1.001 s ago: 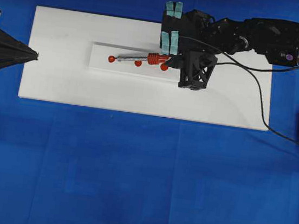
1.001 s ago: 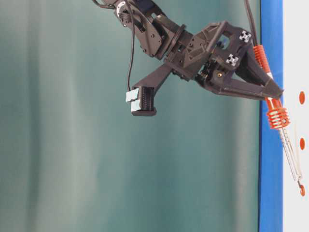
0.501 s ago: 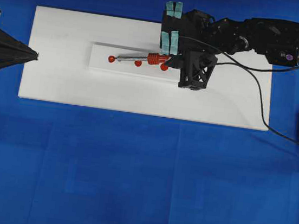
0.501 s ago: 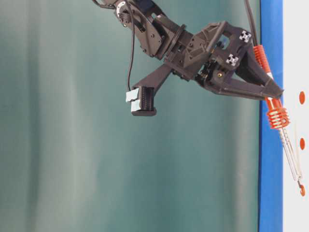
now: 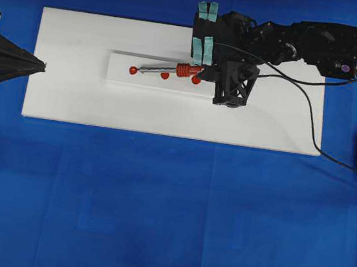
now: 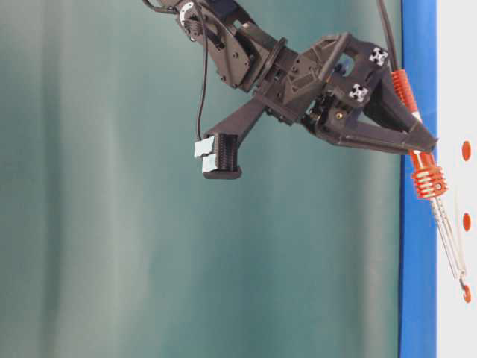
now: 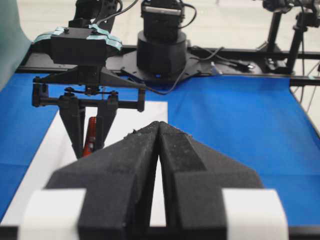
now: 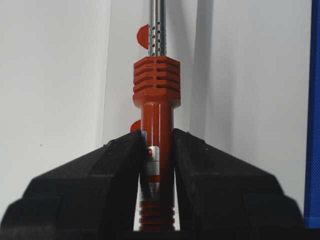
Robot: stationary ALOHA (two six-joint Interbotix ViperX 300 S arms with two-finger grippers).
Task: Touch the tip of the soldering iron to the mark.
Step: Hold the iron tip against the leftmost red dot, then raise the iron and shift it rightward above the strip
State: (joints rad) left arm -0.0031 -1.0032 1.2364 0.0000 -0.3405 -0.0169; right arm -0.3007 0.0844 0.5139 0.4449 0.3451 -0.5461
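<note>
pinching the soldering iron (image 8: 156,130), right gripper (image 8: 156,150) hides its lower handle.

one camera looks straight down on the right gripper (image 5: 201,78) from well above; another views it side-on, turned sideways, nearer. its wrist camera peers close along its fingers. the left gripper (image 7: 157,150) camera faces it from afar.

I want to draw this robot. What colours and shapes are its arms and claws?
Both arms are black. The right gripper has long black wedge-shaped fingers, a lattice-like black frame and pale teal tape patches on its body. A thin black cable trails off it. The left gripper has rough black foam-like fingers with white tape bands.
</note>
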